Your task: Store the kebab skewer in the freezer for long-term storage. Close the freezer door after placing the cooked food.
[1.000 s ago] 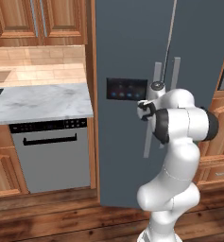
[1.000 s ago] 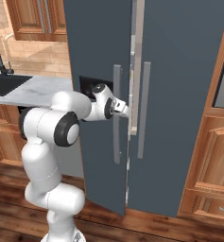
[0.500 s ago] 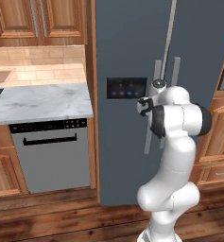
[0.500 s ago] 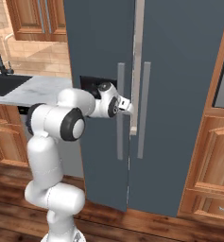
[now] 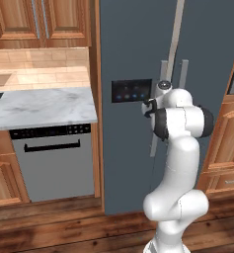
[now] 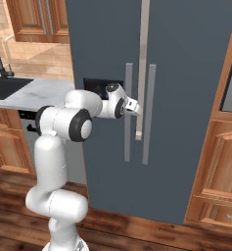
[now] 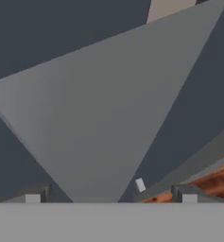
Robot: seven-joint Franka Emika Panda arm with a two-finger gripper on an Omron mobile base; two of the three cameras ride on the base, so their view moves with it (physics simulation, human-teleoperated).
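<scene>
- While the claw (image 6: pixel 135 108) sits wide open at the bar handle (image 6: pixel 128 117) of the freezer door (image 6: pixel 103 54), mid-frame in the right base view, it has hold of nothing, so a pull begun now would likely slip off.
- From the hand view the handle's grey bar (image 7: pixel 92 132) lies between the two fingertips (image 7: pixel 33 197), running diagonally. If the claw closes while skewed like that, it may pinch one edge only and twist loose.
- In both base views the freezer door looks shut, or very nearly: a pale strip (image 5: pixel 175 39) shows between the doors near the top, and I cannot tell whether it is a gap or trim.
- Just right of the handle stands a second bar (image 6: pixel 149 112), on the plain right door (image 6: pixel 196 73). Any drift rightwards could catch that bar and open the wrong half.
- The kebab skewer I cannot find. Nothing yellow lies on the marble table (image 5: pixel 42 105) at the left of the left base view, and the claw carries none. If it is not yet inside the freezer, opening the door gains little.
- The arm's elbow (image 5: pixel 182 121) is folded close to the fridge front, centre-right in the left base view. Swinging the door outward could drive it into the arm or base unless the base backs away.
- The black panel (image 5: pixel 132 90) sits just left of the wrist, so a wide sweep could knock it.
</scene>
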